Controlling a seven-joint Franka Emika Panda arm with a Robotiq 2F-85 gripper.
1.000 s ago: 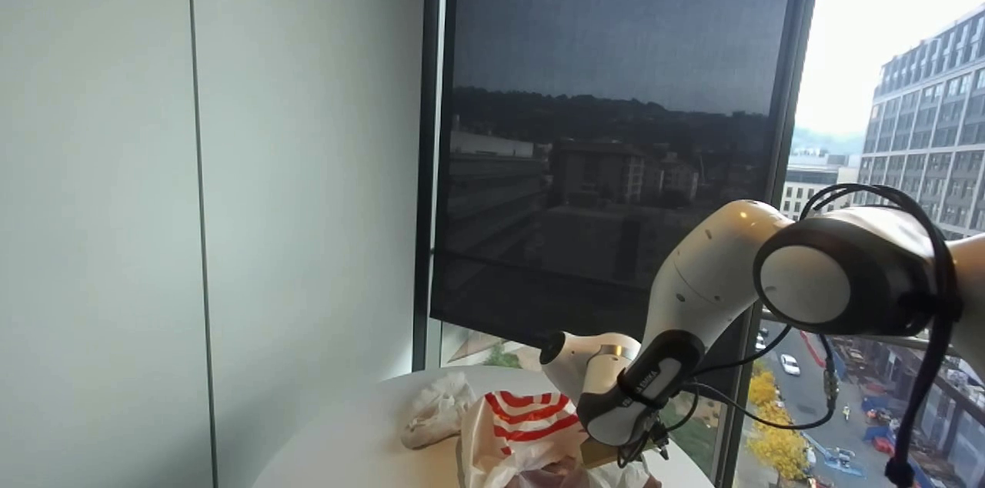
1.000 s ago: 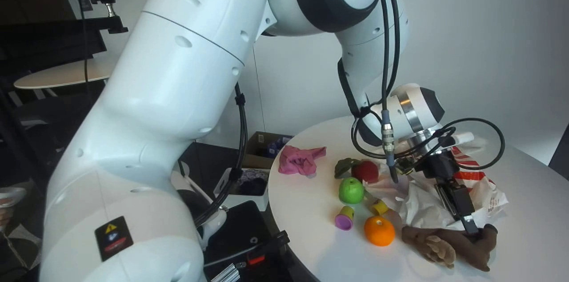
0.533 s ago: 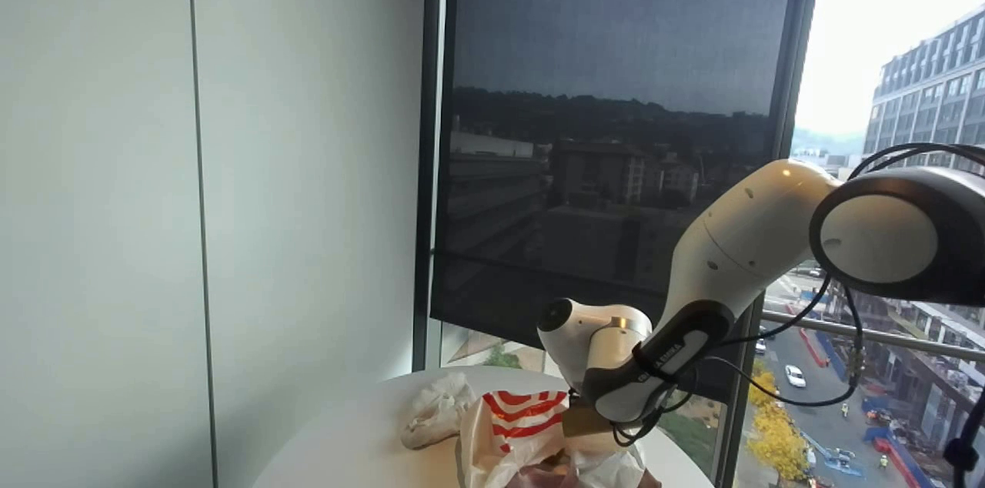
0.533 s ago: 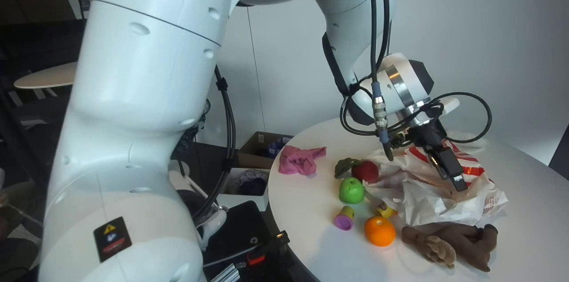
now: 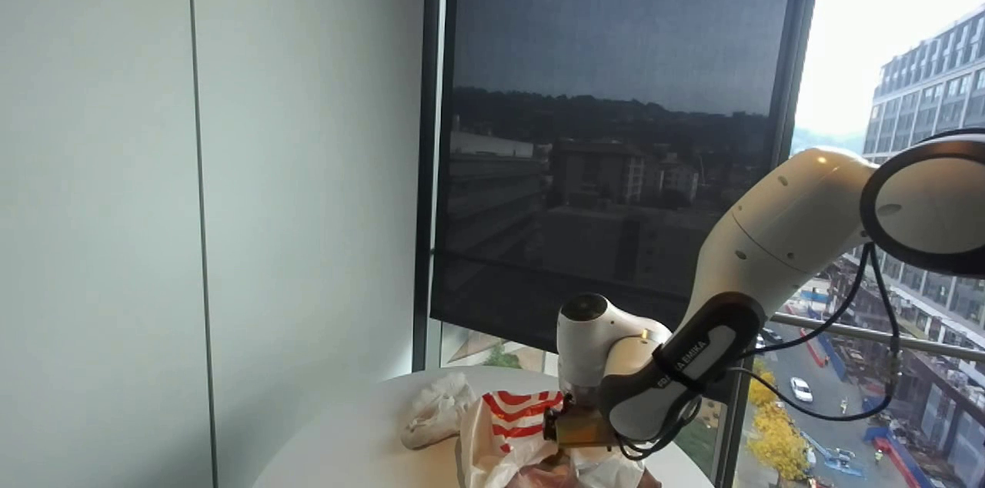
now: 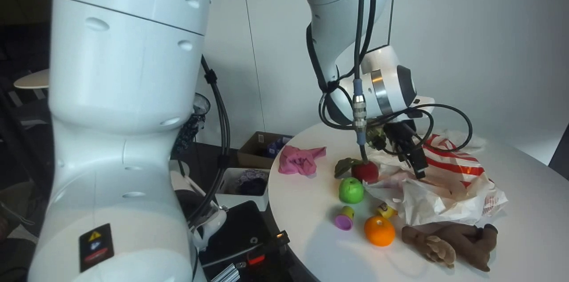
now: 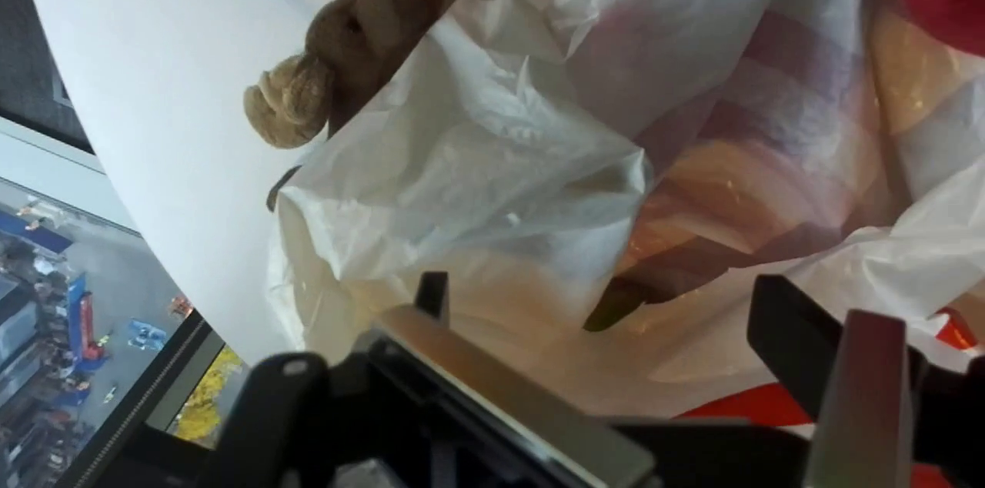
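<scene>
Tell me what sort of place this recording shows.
Likely an upper-floor office or lab room, though which I can't tell. The signs are a dark, see-through fabric window shade, a small white car far below outside, and a plain round white table.

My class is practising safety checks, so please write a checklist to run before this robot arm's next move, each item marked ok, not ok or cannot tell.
1. Jaws open, nothing gripped: ok; they stand wide apart in the wrist view.
2. Jaws clear of the plastic bag: cannot tell; they hang over it, contact unclear.
3. Dark green tip by the bag's flap identified: cannot tell; too little shows.
4. Brown plush toy fully visible in the wrist view: not ok; the bag hides part.
5. Orange inside the edge of the white table: ok in an exterior view.
</scene>
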